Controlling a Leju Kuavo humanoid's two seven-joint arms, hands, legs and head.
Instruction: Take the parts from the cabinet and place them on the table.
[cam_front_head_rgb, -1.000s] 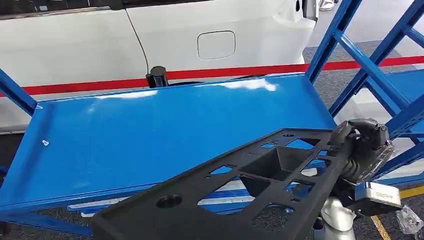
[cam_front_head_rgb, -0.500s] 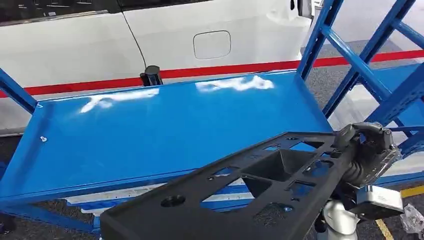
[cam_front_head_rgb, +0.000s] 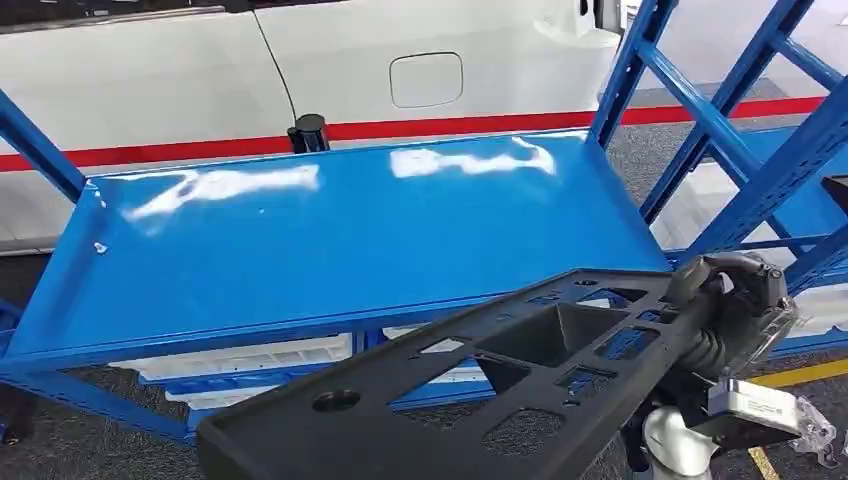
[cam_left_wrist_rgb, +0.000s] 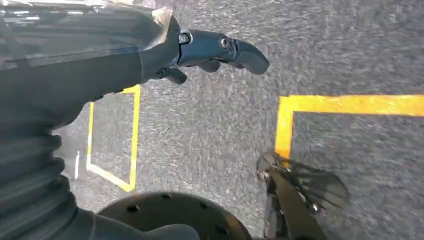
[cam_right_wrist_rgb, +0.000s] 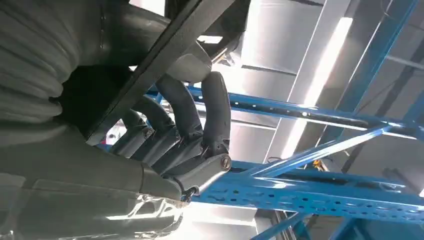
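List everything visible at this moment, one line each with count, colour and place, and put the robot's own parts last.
Black part: one, black, flat panel with cut-outs, held out in front of the blue shelf at the lower right of the head view.
Blue shelf: one, glossy blue, bare top, across the middle of the head view.
Rack frame: blue uprights and braces, right of the shelf.
White trays: white, on a lower level under the shelf; count unclear.
White car: one, white, behind the shelf.
Red stripe: one, red, strung above the floor between car and shelf.
Yellow floor lines: yellow, on grey floor, left wrist view.
Right hand: grips the black part's right end.
Left hand: hangs over the floor, holding nothing.
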